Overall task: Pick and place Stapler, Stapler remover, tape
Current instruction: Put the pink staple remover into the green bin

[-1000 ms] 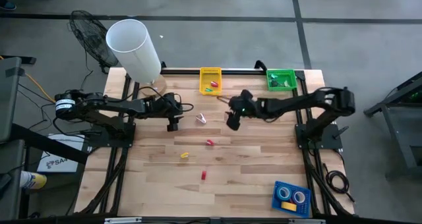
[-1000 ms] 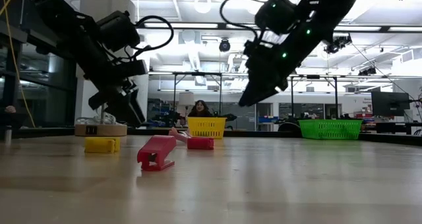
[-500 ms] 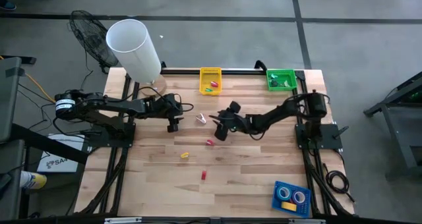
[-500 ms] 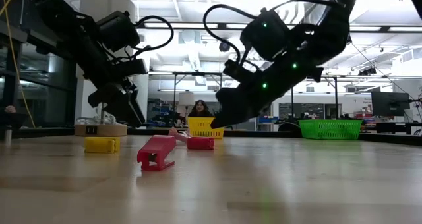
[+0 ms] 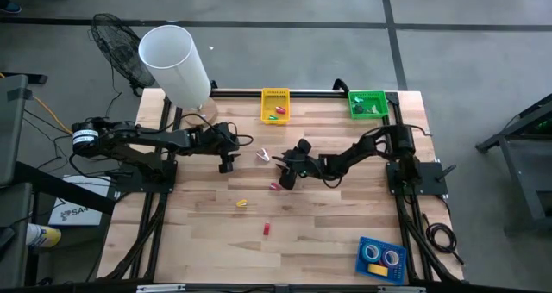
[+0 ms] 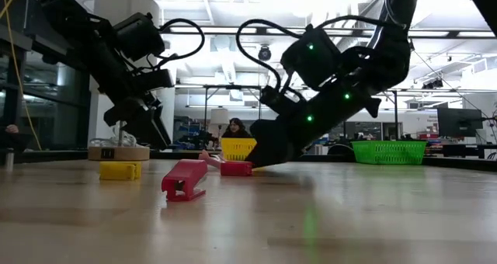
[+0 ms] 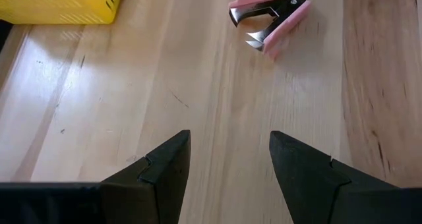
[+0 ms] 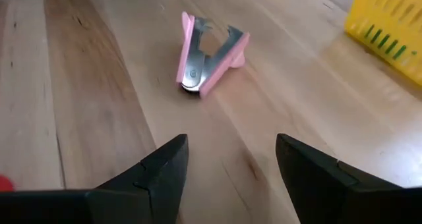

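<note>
Wooden table (image 5: 328, 224) with small office items and baskets

The pale plank top carries a yellow basket (image 5: 275, 104) and a green basket (image 5: 367, 103) along its far edge. A pink staple remover (image 5: 263, 156) lies near the middle, with a red piece (image 5: 275, 186), a yellow piece (image 5: 242, 203) and another red piece (image 5: 266, 229) nearer. A blue tray (image 5: 380, 258) holding tape rolls (image 5: 373, 252) sits at the near right corner.

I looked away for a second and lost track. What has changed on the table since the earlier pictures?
The right claw has moved a little left and nearer, close to the table's middle, and dropped low, open, beside the red stapler, with nothing held. The left claw, the pink staple remover and the other pieces stayed put.
</note>
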`<state>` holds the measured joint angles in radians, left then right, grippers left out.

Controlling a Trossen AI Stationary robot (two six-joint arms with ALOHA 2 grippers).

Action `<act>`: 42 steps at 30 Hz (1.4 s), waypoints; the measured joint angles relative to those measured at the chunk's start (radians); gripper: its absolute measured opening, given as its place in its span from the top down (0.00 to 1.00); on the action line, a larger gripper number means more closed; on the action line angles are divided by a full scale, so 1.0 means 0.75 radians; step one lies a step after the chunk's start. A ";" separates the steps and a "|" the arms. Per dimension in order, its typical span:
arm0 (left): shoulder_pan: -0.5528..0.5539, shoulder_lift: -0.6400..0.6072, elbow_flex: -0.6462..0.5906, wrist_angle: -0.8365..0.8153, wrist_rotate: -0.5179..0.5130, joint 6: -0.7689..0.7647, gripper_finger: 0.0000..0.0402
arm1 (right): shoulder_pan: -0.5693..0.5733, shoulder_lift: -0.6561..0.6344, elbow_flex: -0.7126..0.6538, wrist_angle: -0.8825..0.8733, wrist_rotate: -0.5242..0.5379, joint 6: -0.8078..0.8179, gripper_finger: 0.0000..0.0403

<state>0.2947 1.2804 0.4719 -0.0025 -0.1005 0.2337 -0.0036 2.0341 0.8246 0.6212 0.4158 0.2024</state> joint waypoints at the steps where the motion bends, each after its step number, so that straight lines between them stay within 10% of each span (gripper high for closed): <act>1: 0.000 0.000 0.000 0.000 0.000 0.000 0.50 | 0.001 0.009 0.005 0.004 0.005 -0.001 0.45; 42: 0.000 0.000 0.000 0.000 -0.001 0.000 0.50 | -0.001 0.108 0.192 -0.069 -0.004 0.224 0.46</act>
<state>0.2947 1.2804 0.4721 -0.0025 -0.1009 0.2337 -0.0043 2.1151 0.9684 0.5698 0.4129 0.3702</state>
